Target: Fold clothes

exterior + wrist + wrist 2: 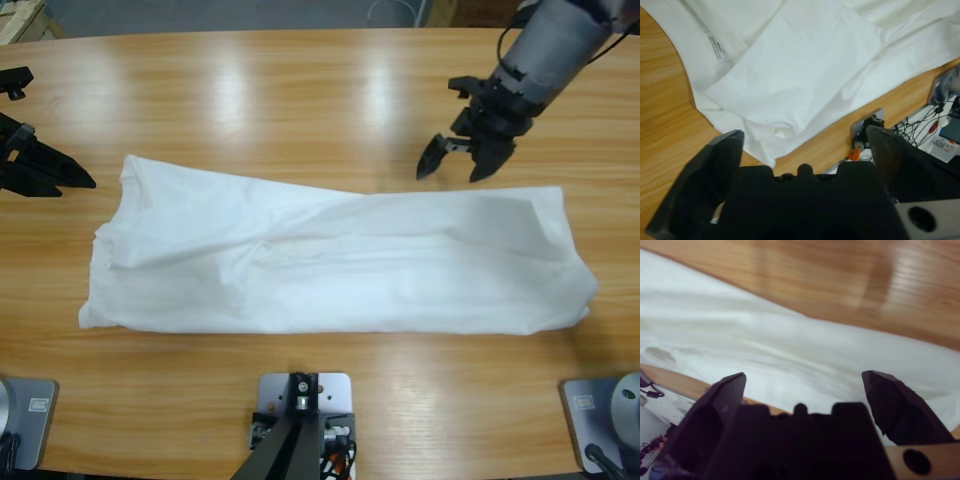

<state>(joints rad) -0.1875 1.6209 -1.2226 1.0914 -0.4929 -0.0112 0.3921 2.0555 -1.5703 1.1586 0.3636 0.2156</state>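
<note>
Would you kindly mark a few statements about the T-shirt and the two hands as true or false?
1. The T-shirt lies as a long folded band across the table. True.
2. The right hand grips the shirt's edge. False: it hangs open above bare wood just beyond the shirt's far edge, holding nothing.
3. The left hand is open. True; its wrist view shows the jaws spread wide with nothing between them.
4. The shirt hangs over the table's near edge. False: bare wood shows all around it.
5. A care label shows in the left wrist view. True.
</note>
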